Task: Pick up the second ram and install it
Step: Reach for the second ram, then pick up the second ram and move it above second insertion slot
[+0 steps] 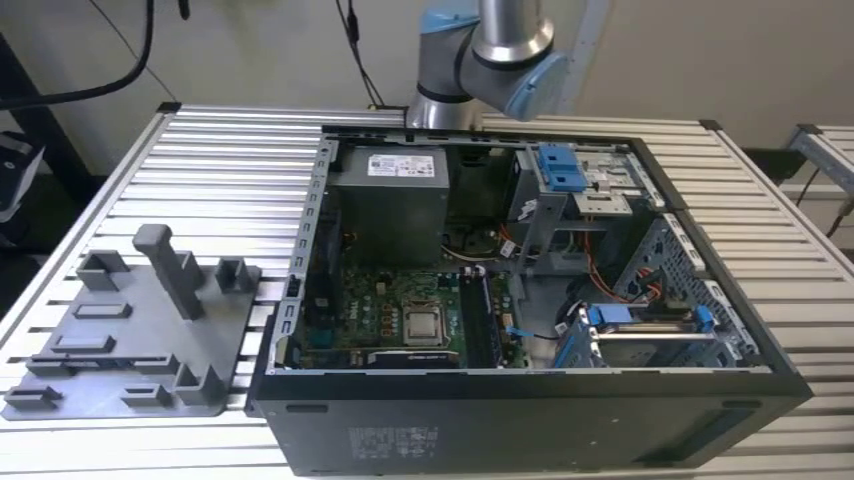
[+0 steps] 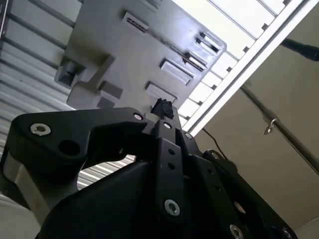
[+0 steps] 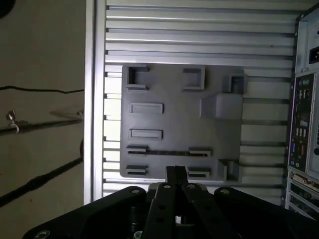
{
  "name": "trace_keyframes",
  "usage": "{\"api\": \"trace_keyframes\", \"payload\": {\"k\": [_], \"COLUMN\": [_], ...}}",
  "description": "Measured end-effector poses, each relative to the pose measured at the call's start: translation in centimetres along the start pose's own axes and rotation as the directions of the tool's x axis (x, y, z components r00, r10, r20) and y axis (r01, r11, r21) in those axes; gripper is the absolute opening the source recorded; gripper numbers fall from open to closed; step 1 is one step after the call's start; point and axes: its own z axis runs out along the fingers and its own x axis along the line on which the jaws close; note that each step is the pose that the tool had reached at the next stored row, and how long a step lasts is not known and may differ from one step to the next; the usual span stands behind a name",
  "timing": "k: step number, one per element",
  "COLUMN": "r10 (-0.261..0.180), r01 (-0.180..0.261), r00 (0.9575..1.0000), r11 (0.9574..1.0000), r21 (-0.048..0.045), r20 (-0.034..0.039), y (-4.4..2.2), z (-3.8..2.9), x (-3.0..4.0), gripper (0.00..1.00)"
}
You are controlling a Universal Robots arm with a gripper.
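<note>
No legible text anywhere.

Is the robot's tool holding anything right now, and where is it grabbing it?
Nothing that I can see: the tool hangs empty above the grey tray.

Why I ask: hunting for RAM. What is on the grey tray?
Upright posts and holders stand on the grey tray. A thin dark strip, likely the second ram on edge, spans one pair. The gripper covers part of one edge.
</note>
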Motion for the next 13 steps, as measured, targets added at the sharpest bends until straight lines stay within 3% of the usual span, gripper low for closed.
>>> {"api": "trace_keyframes", "payload": {"k": [13], "r10": [-0.012], "r01": [0.012], "r00": [0.9999], "r11": [0.9999], "r21": [0.0001], "r20": [-0.0006], "y": [-0.19], "z": [0.04], "x": [0.00], "gripper": [0.11]}}
